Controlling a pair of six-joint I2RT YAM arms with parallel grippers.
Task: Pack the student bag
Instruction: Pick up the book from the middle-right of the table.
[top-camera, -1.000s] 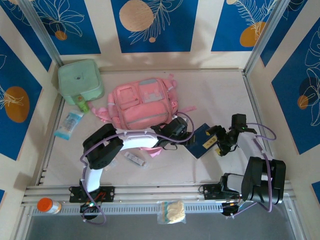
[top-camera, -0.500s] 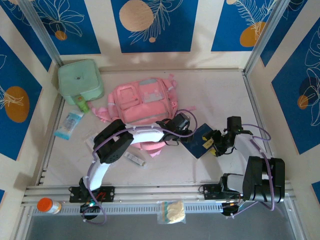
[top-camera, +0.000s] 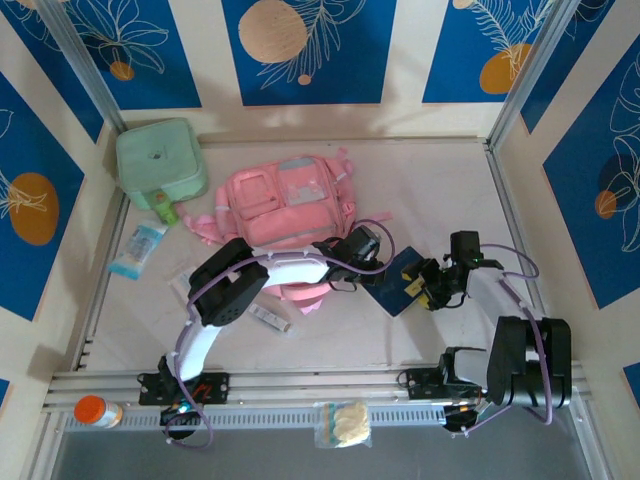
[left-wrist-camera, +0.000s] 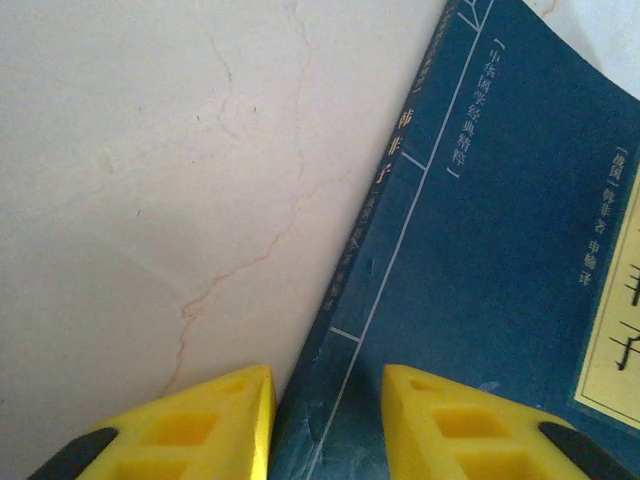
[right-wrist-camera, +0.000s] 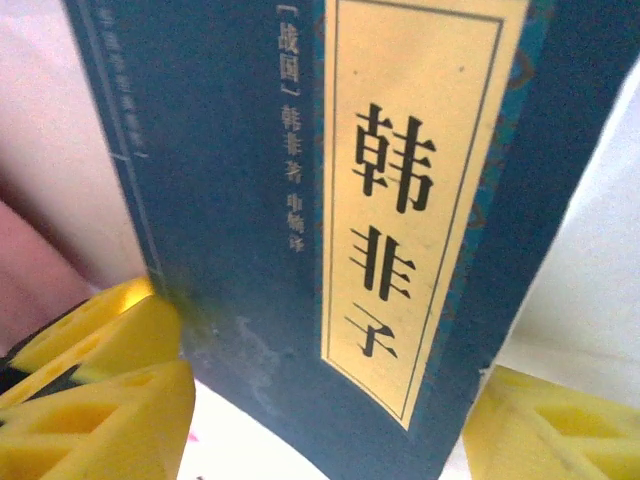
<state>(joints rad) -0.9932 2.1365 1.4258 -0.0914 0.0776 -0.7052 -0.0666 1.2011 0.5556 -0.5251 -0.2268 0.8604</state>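
Observation:
The student bag (top-camera: 285, 210), a pink backpack, lies flat at the table's middle back. Just right of its near corner a dark blue book (top-camera: 400, 270) with a yellow title label lies on the table. My left gripper (top-camera: 372, 262) points down at the book's spine side. Its yellow fingers stand apart in the left wrist view, one over the bare table, one over the cover (left-wrist-camera: 480, 250), so the left gripper (left-wrist-camera: 328, 400) is open. My right gripper (top-camera: 428, 285) meets the book from the right. The right gripper (right-wrist-camera: 320, 410) has its fingers around the label side of the book (right-wrist-camera: 250, 200).
A mint-green soft case (top-camera: 160, 160) sits at the back left, with a green tube (top-camera: 165, 210) and a clear packet (top-camera: 138, 250) near it. A small wrapped item (top-camera: 268, 317) lies by the left arm. An orange-capped bottle (top-camera: 95, 410) and a plastic bag (top-camera: 345, 425) rest at the near rail.
My left arm came down at the book's spine and its jaws narrowed. My right gripper slid left onto the book and closed in on it.

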